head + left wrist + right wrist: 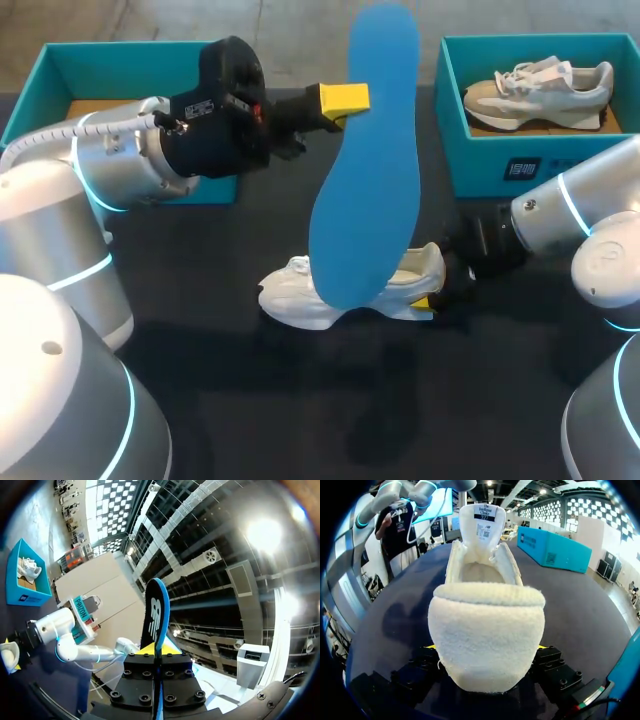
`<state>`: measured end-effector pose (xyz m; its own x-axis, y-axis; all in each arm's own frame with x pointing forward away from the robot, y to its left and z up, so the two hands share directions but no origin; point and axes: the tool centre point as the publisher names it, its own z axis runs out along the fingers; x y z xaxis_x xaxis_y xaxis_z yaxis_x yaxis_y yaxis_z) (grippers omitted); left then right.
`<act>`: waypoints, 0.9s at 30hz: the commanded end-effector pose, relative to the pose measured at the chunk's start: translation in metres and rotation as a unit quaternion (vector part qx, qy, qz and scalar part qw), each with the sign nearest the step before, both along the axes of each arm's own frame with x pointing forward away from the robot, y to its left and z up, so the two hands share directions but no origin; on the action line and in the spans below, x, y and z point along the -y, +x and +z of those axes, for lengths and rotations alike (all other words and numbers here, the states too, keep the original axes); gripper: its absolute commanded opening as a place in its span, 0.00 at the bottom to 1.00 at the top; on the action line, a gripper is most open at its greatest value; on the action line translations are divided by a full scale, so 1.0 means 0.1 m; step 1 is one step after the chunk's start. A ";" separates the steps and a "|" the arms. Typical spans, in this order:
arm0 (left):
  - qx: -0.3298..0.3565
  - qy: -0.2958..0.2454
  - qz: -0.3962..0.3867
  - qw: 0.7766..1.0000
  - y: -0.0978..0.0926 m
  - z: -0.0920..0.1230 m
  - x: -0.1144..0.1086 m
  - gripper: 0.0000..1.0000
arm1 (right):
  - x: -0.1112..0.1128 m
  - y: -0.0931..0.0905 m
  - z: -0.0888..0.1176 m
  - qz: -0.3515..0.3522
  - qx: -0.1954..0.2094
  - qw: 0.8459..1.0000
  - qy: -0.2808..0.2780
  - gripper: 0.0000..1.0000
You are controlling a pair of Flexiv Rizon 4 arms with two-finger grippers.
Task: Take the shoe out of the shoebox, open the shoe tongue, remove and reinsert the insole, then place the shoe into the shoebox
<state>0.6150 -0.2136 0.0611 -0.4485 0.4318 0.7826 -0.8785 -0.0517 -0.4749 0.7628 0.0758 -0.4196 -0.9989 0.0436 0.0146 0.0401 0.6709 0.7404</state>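
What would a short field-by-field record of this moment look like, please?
left gripper: shut on blue insole, held above the table
right gripper: shut on heel of white shoe
white shoe: on table, tongue up
left shoebox: no shoe visible
right shoebox: holds beige sneaker

Both arms over the table, each gripper clamped
The left arm (pixel 110 170) comes in from the left, its left gripper (pixel 345 100) raised, fingers closed on the blue insole (pixel 365 160); the right arm (pixel 570 215) comes in low, its right gripper (pixel 430 300) pinching the white shoe (pixel 300 290) at the heel
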 end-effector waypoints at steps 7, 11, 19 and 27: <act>-0.025 -0.022 0.047 0.998 -0.07 0.04 0.04 0.00 | -0.01 -0.01 0.01 -0.005 -0.003 1.000 -0.014 1.00; -0.025 -0.022 0.047 0.998 -0.07 0.04 0.04 0.00 | -0.02 -0.01 0.07 -0.004 -0.005 0.999 -0.040 1.00; -0.025 -0.022 0.047 0.998 -0.07 0.04 0.04 0.00 | -0.04 -0.05 0.26 -0.014 -0.002 0.996 -0.083 1.00; -0.025 -0.022 0.047 0.998 -0.07 0.04 0.04 0.00 | -0.01 -0.11 0.50 -0.027 0.008 0.992 -0.124 1.00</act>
